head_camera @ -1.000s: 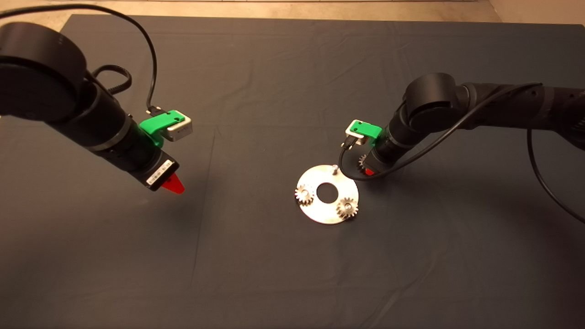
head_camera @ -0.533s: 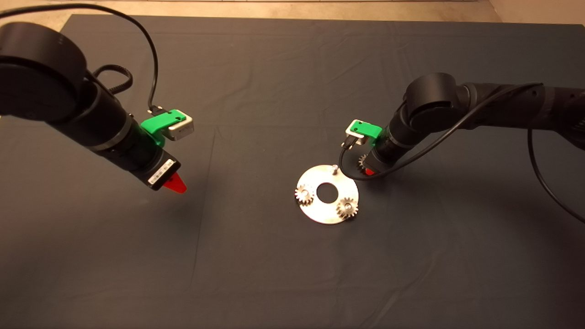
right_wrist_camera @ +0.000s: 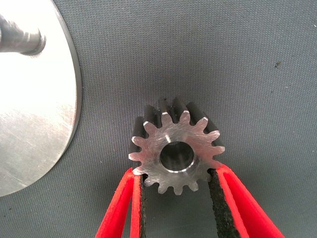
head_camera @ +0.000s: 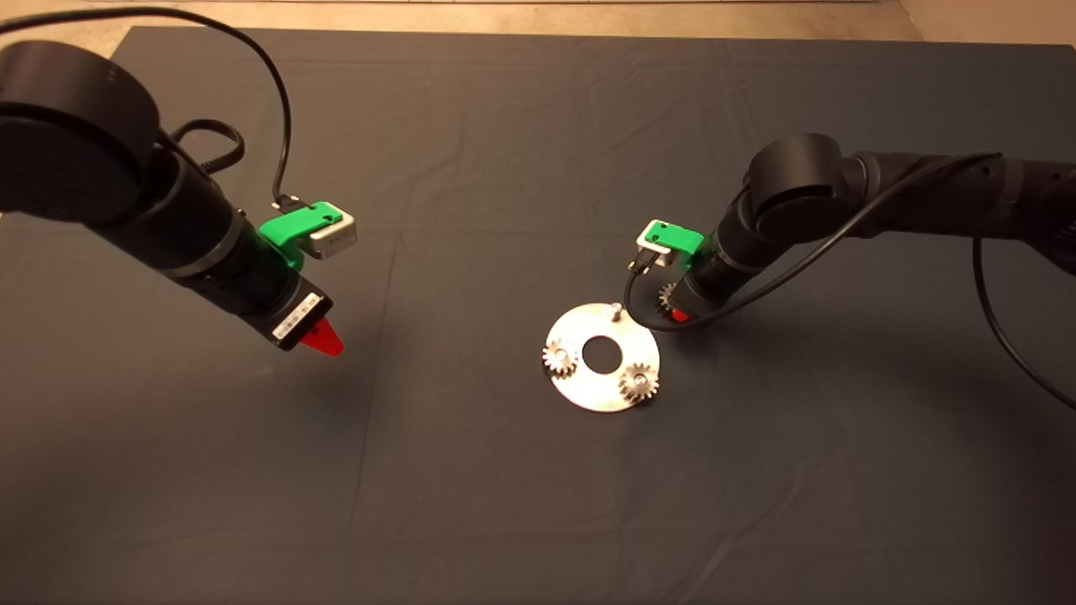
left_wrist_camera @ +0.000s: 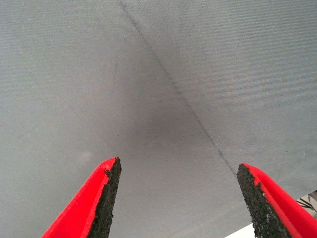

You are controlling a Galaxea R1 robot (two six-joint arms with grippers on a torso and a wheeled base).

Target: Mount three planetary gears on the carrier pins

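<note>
Head view shows the round silver disc [head_camera: 602,357] lying flat on the dark mat [head_camera: 504,487] that covers the surface; places below are given from that disc. Two planetary gears sit on carrier pins on the disc: one gear [head_camera: 559,358] at its left edge, the other gear [head_camera: 639,383] at its lower right edge. The third carrier pin [head_camera: 616,312] stands bare at the disc's far edge.

Just beyond the disc's upper right rim, the right tool [right_wrist_camera: 176,191] grips the third gear [right_wrist_camera: 176,152], its black pads [right_wrist_camera: 219,198] pressed against the teeth on both sides. That gear shows its centre hole and is just beside the disc's rim, not over it; whether it touches the mat cannot be told.

Well to the left of the disc, the left tool [left_wrist_camera: 179,198] hangs over bare mat with its fingers [left_wrist_camera: 101,198] spread wide and nothing between them.
</note>
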